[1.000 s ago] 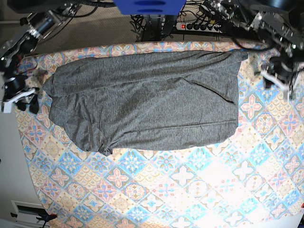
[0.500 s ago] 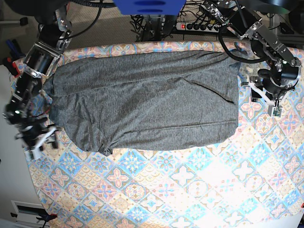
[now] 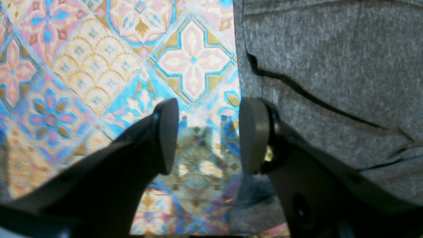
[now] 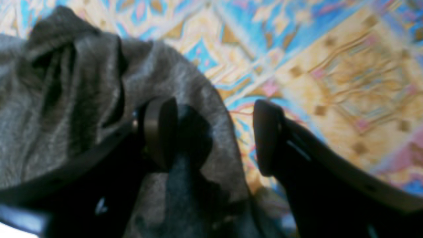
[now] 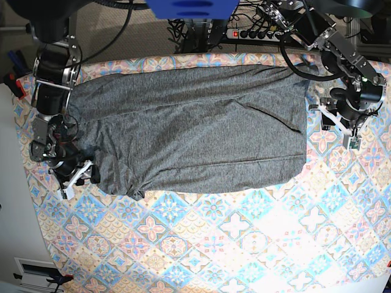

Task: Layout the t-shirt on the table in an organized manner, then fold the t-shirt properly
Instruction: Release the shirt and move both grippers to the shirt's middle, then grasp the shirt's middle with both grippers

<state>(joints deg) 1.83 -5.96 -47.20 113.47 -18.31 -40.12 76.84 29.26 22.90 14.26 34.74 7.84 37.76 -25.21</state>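
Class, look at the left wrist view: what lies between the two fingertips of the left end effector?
Only bare table cloth lies between the open left end effector's fingertips. The t-shirt edge lies just beyond one fingertip.

T-shirt [image 5: 189, 128] lies spread across far half of table [image 5: 244, 244]; near half bare. Blue stand part behind far edge.
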